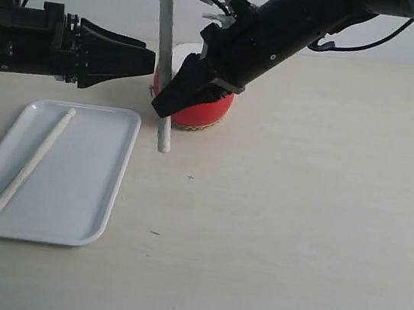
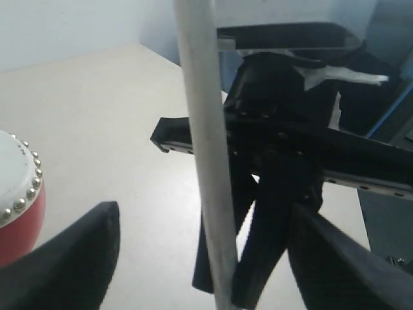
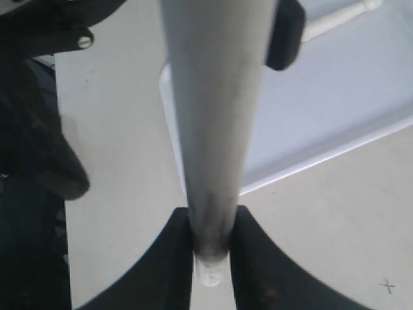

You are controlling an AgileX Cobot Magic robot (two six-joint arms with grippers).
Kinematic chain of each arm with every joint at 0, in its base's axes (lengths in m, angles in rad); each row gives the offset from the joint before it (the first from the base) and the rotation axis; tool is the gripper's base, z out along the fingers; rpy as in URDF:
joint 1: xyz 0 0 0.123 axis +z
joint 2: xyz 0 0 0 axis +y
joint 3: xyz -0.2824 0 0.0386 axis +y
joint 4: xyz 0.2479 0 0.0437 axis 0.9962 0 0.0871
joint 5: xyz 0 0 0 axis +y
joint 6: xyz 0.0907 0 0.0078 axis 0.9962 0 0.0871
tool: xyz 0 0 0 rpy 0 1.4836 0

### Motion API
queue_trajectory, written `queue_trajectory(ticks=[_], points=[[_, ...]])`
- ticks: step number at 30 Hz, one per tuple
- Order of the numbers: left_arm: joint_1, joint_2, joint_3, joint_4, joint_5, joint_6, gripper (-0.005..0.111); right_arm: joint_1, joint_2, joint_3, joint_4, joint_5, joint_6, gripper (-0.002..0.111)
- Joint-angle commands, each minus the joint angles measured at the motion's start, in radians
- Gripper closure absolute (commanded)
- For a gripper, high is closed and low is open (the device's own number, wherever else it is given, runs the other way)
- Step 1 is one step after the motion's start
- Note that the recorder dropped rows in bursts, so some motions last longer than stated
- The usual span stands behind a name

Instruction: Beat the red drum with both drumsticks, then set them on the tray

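Lowest in the frame is bare pale table, with wide open room across the lower right.

At lower left a white tray lies flat. One wooden drumstick rests in it on a slant, its thin end toward the tray's upper edge. This part of the task looks done. The tray's right half is free, long enough for a second stick laid alongside.

Just past the tray's upper right corner, near the frame's centre, the second drumstick stands almost upright, leaning slightly left at the top. Its lower end hangs well clear of the table. The right gripper reaches down from the upper right, clenched on this stick low on its length – the right wrist view shows both fingers pressed against the wood. The steep hold probably suits carrying it; it would need tipping flat to clear the tray's low rim.

At upper left the left gripper points sideways at the upright stick, jaws spread wide and grasping nothing. Its tips sit just beside the stick, so there is little spare room there.

Farthest back, the red drum sits behind the right gripper – mostly hidden.
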Motion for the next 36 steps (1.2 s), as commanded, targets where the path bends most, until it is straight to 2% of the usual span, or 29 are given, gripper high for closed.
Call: queue_trajectory(ticks=[1,9,26,36], points=[[-0.021,-0.007,0.002,-0.016,0.009,0.004,0.037,0.001,0.000,0.002,0.067,0.032,-0.043,0.108],[-0.057,-0.007,0.002,-0.016,0.009,0.013,0.037,0.001,0.001,0.002,0.079,0.032,-0.045,0.108],[-0.052,-0.007,-0.012,-0.016,0.009,0.020,0.037,0.001,0.002,0.002,0.073,0.032,-0.043,0.108],[-0.050,-0.007,-0.018,-0.016,0.009,0.005,0.037,0.056,0.002,0.002,0.027,0.032,-0.039,0.108]])
